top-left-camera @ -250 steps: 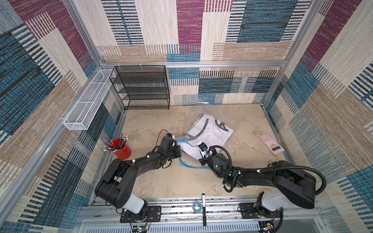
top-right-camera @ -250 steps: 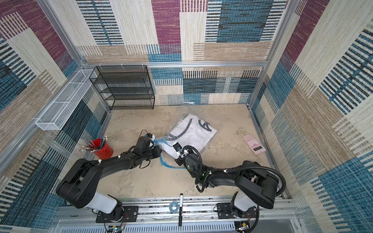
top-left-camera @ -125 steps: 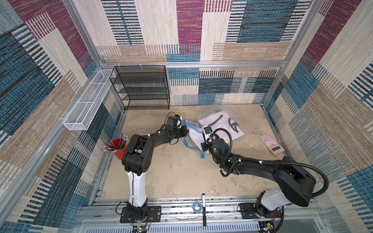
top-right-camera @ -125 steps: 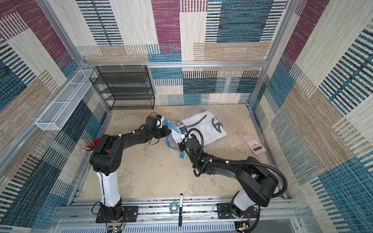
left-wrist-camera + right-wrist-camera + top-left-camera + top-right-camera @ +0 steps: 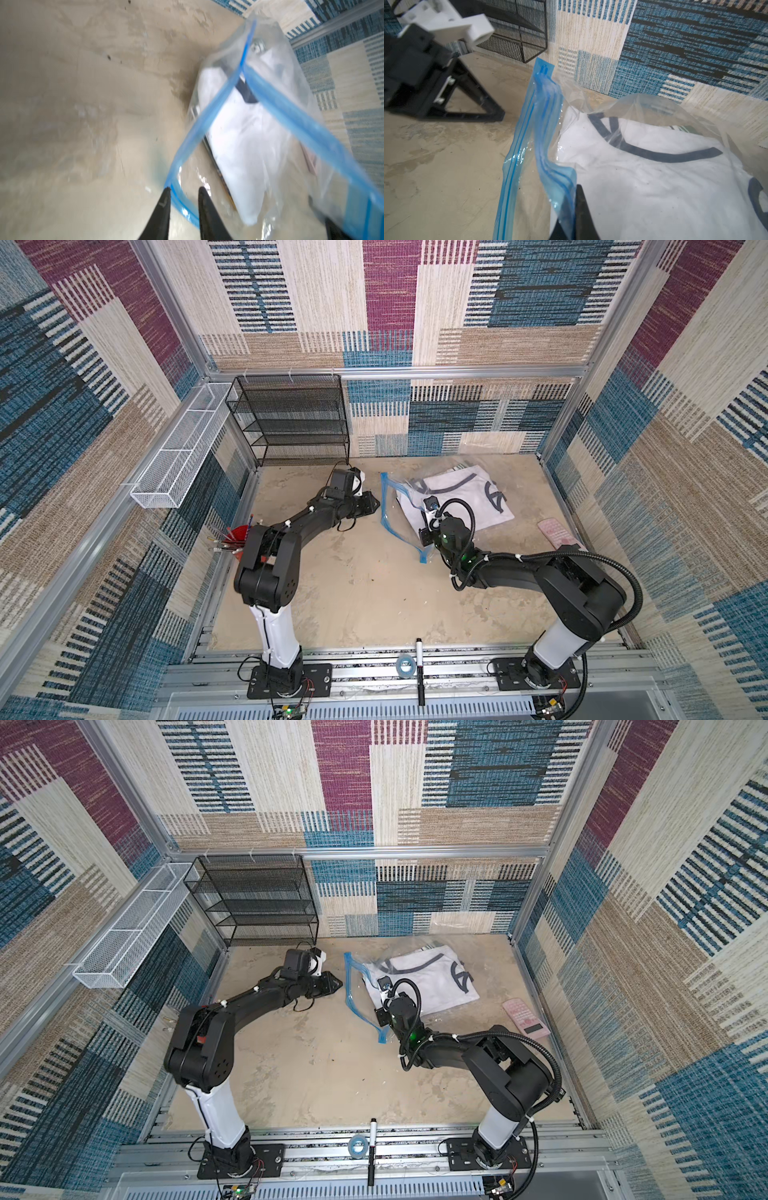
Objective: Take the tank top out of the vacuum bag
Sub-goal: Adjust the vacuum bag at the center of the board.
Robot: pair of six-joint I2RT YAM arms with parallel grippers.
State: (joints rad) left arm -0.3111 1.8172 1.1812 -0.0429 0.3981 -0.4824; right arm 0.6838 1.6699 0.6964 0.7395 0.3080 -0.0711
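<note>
- While the vacuum bag (image 5: 405,491) lies on the beige tabletop (image 5: 353,593) twd the back wall, on the R arm's side, its mouth faces the L arm and gapes. The two blue zip strips (image 5: 291,116) run apart in the L wrist view.
- Under its clear plastic sits the tank top (image 5: 465,497): white w/ dark trim, folded flat.
- R gripper (image 5: 571,209): fingers clenched on one blue strip, plastic pinched betw. them, just beside the tank top's edge.
- L gripper (image 5: 184,194): fingers parted, gripping nothing. A strip's corner shows betw. the tips in its own wrist view; touching or not, can't tell (blurred). In both top views the tip sits just beside the bag's mouth.
- Black mesh shelf (image 5: 291,423) stands at the back wall, behind the L gripper.
- White wire basket (image 5: 183,448) hangs on the L side wall.
- Red cup (image 5: 237,533) w/ pens stands by the L arm.
- Pink calculator (image 5: 557,533) lies near the R wall, apart from the bag.
- Marker (image 5: 419,672) and tape roll (image 5: 405,664) lie on the front rail.
</note>
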